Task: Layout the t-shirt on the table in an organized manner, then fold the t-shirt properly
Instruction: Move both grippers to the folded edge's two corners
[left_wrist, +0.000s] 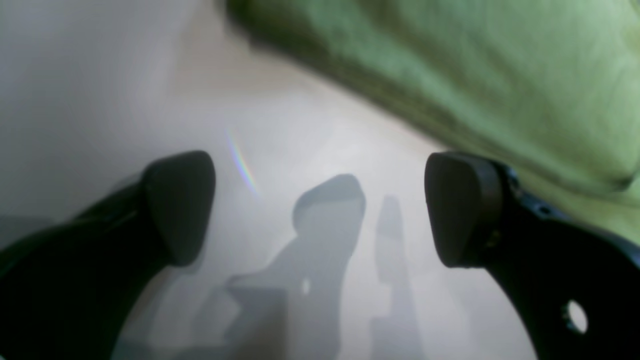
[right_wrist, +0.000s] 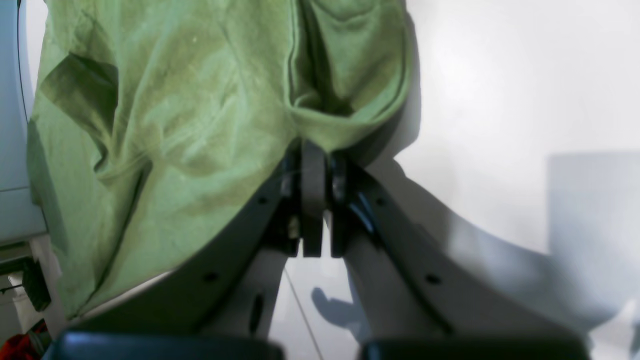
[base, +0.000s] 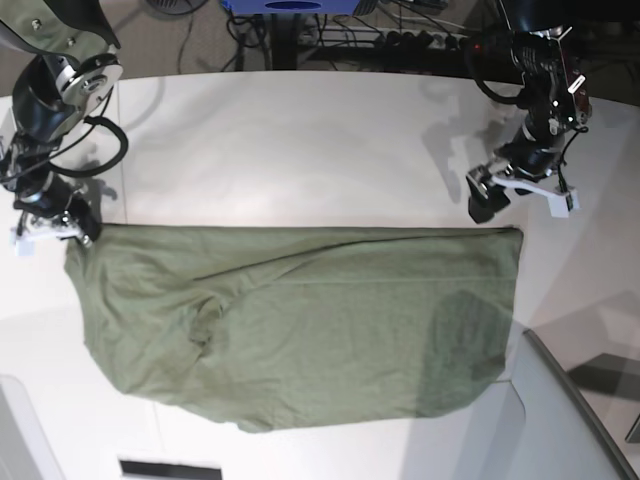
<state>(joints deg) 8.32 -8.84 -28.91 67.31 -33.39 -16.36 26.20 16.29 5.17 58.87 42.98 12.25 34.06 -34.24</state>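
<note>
While the right claw is pinching a top corner of the t-shirt, which is lying spread on the desk, the left claw is hanging agape beside the shirt's opposite corner, apparently not touching. It should be closing squarely on that hem so both corners are lifting evenly.

No text, label, brand, number or sign can be read in any of the three views. The t-shirt shows plain olive-green cloth with no print, and the table is bare white. The arm housings carry small marks, too blurred and small to make out.
</note>
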